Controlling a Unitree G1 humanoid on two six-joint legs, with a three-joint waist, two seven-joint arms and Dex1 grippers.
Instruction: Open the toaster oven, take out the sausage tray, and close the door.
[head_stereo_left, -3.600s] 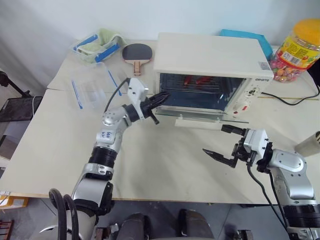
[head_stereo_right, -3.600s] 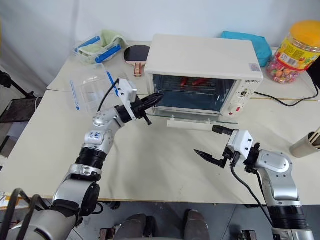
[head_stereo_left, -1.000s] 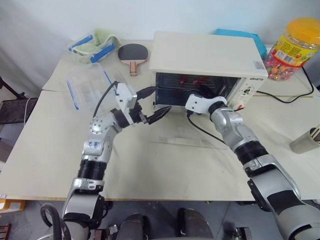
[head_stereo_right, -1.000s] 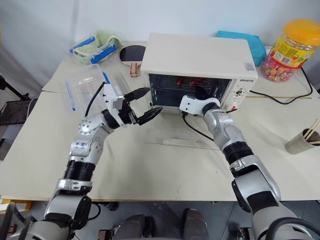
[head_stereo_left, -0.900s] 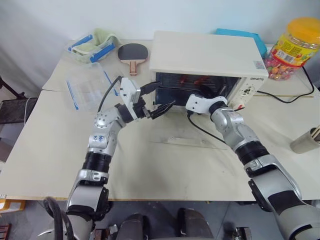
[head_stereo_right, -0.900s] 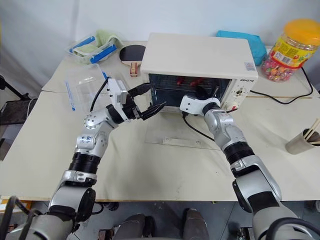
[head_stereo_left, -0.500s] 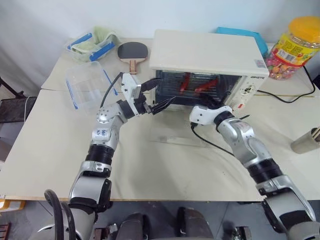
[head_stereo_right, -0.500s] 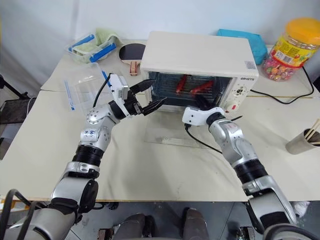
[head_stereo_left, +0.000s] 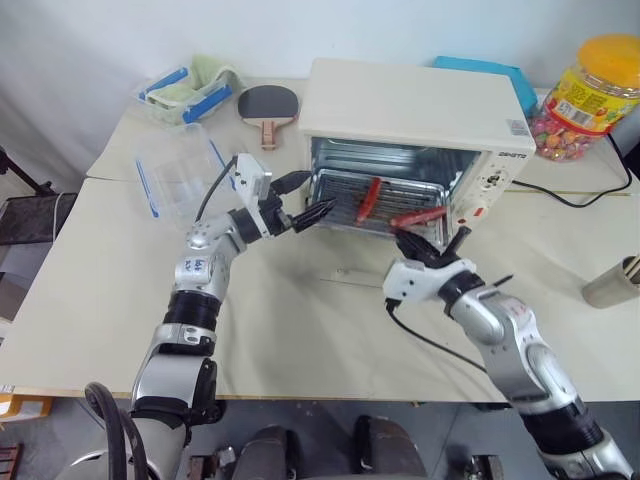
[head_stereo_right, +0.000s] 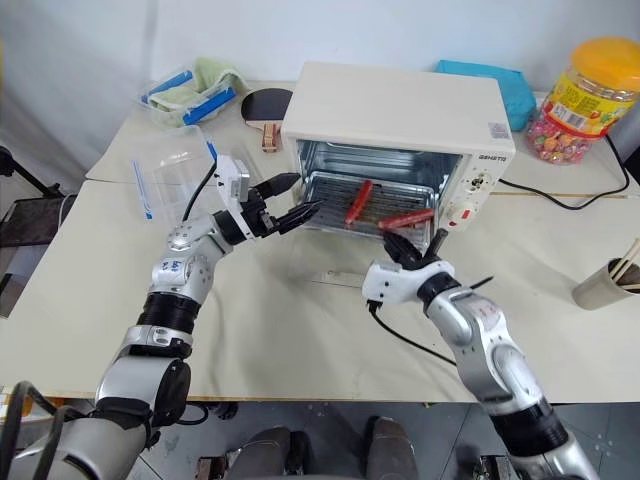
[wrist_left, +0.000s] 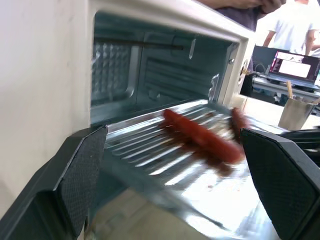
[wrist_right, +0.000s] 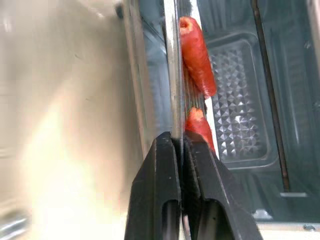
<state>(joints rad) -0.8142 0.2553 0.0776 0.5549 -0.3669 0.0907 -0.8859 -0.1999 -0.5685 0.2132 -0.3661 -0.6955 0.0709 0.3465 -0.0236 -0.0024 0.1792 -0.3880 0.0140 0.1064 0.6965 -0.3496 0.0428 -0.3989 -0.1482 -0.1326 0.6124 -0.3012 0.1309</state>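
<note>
the right pincer (wrist_right: 181, 145) pinches the rim of the silvery ridged metal sausage tray (head_stereo_left: 375, 195), half out of the cream-white boxy toaster oven (head_stereo_left: 415, 105); the left pincer (head_stereo_left: 308, 203) hangs spread beside it.

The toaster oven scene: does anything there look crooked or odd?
Slightly: the sausage tray sticks halfway out of the toaster oven, pinched at its front rim by the right gripper, and its two sausages lie at different angles. Nothing looks spilled.
</note>
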